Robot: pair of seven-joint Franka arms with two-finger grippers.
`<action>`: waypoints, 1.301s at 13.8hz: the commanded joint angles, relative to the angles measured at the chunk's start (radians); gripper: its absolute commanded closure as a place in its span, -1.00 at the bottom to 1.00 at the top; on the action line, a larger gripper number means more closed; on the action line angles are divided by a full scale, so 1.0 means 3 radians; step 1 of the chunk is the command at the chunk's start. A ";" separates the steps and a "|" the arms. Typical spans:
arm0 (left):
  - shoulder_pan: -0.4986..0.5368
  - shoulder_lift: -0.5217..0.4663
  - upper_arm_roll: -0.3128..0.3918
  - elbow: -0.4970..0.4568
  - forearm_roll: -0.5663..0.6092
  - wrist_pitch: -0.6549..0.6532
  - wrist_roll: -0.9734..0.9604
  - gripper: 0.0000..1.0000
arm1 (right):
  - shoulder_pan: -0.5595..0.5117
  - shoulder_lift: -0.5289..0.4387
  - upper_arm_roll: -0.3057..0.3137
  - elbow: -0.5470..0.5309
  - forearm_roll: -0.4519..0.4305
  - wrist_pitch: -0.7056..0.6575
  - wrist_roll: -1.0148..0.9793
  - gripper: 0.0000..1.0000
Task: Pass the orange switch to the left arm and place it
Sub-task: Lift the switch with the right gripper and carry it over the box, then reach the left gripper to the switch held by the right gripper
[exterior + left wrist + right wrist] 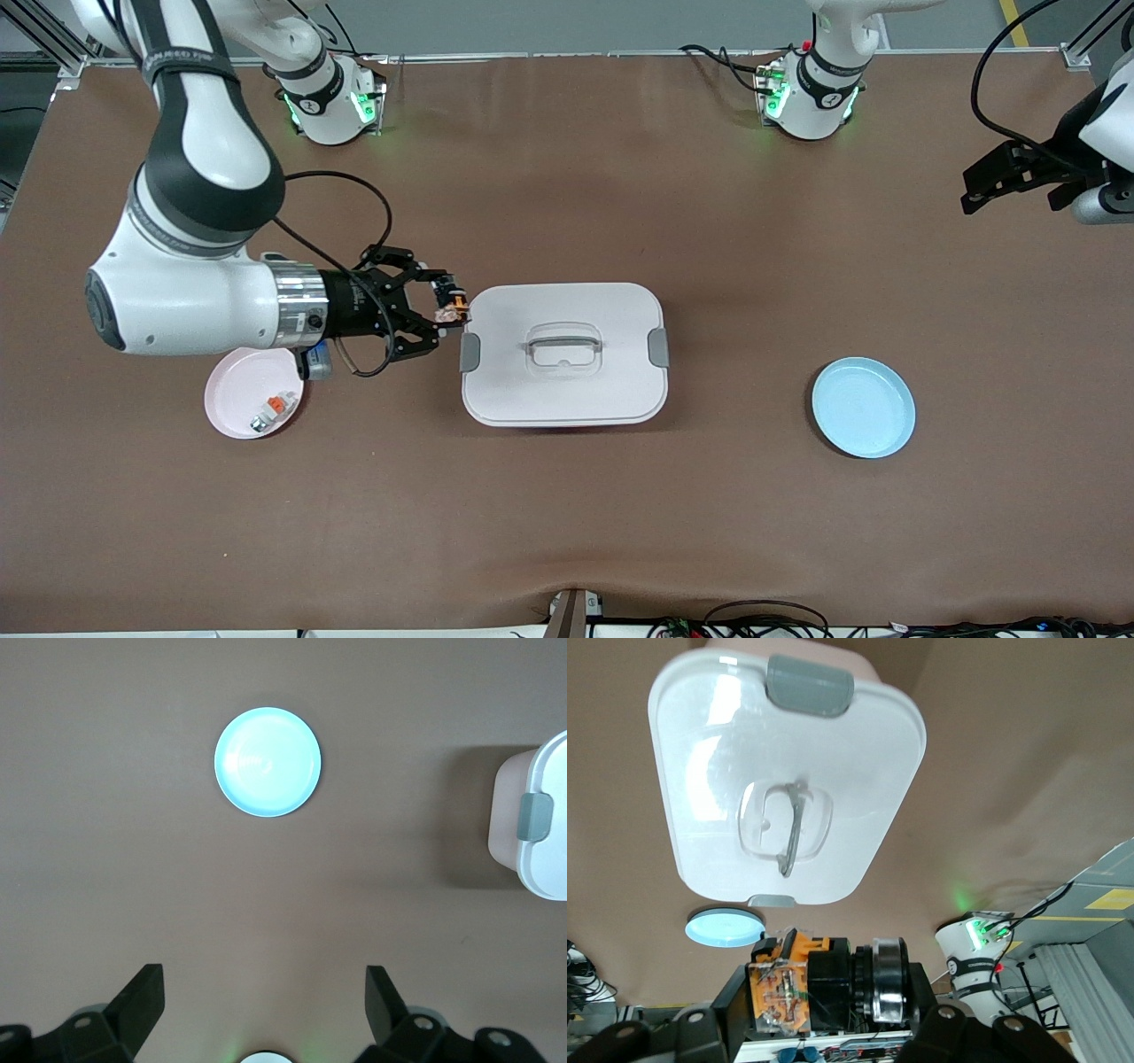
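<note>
My right gripper (447,306) is shut on the orange switch (454,311), a small black body with an orange part. It holds the switch above the table at the corner of the white box (563,354) that points toward the right arm's end. In the right wrist view the switch (780,988) sits between the fingers and the box lid (788,780) with its grey handle lies below. My left gripper (1010,182) is open and empty. It waits in the air over the left arm's end of the table. Its fingers (142,997) stand wide apart.
A pink plate (232,390) by the right arm holds a white-grey switch with an orange top (276,406). A light blue plate (864,408) lies toward the left arm's end of the table. It also shows in the left wrist view (267,762) and the right wrist view (725,927).
</note>
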 commanded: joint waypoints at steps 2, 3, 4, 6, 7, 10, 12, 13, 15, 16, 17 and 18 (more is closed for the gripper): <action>0.0015 0.0047 0.0002 0.0042 -0.0007 0.0029 -0.0048 -1.00 | 0.0200 -0.0011 -0.0028 0.0098 0.0241 0.0245 0.0391 1.00; 0.0020 0.0047 0.0002 0.0042 -0.0007 0.0029 -0.0017 -1.00 | 0.0241 -0.0011 -0.0028 0.0129 0.0293 0.0296 0.0422 1.00; 0.0020 0.0047 0.0002 0.0042 -0.0007 0.0034 -0.0017 -1.00 | 0.0282 -0.0011 -0.0028 0.0129 0.0369 0.0362 0.0428 1.00; 0.0020 0.0052 -0.0003 0.0042 -0.0027 0.0044 -0.0017 -1.00 | 0.0303 -0.0011 -0.0028 0.0129 0.0518 0.0434 0.0448 1.00; 0.0020 0.0067 -0.0003 0.0042 -0.0063 0.0044 0.0003 -1.00 | 0.0348 -0.0011 -0.0028 0.0129 0.0523 0.0495 0.0453 1.00; -0.0006 0.0098 -0.0003 0.0032 -0.0506 0.0039 -0.0042 -1.00 | 0.0502 -0.0011 -0.0033 0.0129 0.0595 0.0771 0.0591 1.00; -0.0036 0.0169 -0.0008 0.0031 -0.0676 0.0044 -0.0042 -1.00 | 0.0609 -0.0011 -0.0033 0.0129 0.0600 0.1001 0.0668 1.00; -0.0057 0.0225 -0.0018 0.0031 -0.0864 0.0064 -0.0047 -1.00 | 0.0660 -0.0001 -0.0033 0.0129 0.0600 0.1108 0.0699 1.00; -0.0097 0.0338 -0.0024 0.0026 -0.1141 0.0243 -0.0058 -1.00 | 0.0747 0.0005 -0.0033 0.0129 0.0651 0.1293 0.0735 1.00; -0.0153 0.0348 -0.0034 0.0031 -0.1167 0.0309 -0.0063 -1.00 | 0.0798 0.0010 -0.0033 0.0129 0.0707 0.1385 0.0745 1.00; -0.0189 0.0354 -0.0034 0.0031 -0.1264 0.0391 -0.0063 -1.00 | 0.0849 0.0015 -0.0038 0.0129 0.0763 0.1467 0.0796 1.00; -0.0190 0.0354 -0.0029 0.0026 -0.1437 0.0452 -0.0098 -1.00 | 0.0885 0.0020 -0.0033 0.0129 0.0769 0.1569 0.0837 1.00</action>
